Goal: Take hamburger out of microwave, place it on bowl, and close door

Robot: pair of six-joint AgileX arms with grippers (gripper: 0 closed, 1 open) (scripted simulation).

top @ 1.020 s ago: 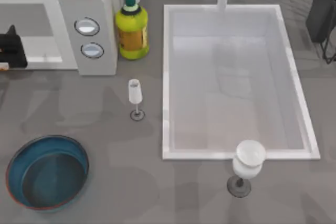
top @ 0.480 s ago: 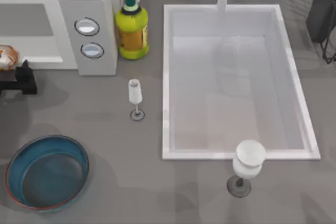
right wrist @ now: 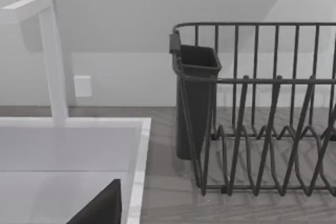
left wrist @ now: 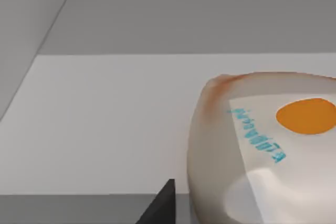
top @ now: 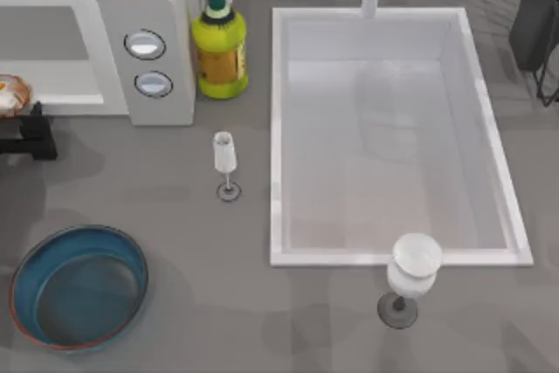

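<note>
Since a half-second ago my left gripper point(top: 19, 128) barely shifts at nine o'clock, clasping the hamburger point(top: 10, 93); its wrist view reveals blue lettering point(left wrist: 257, 134).

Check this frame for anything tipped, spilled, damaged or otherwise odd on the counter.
Nothing stands out. Both stemmed glasses stand upright, the yellow bottle is upright beside the microwave, and the bowl sits flat. The hamburger is at the top view's left edge by the left gripper, in front of the microwave opening.
</note>
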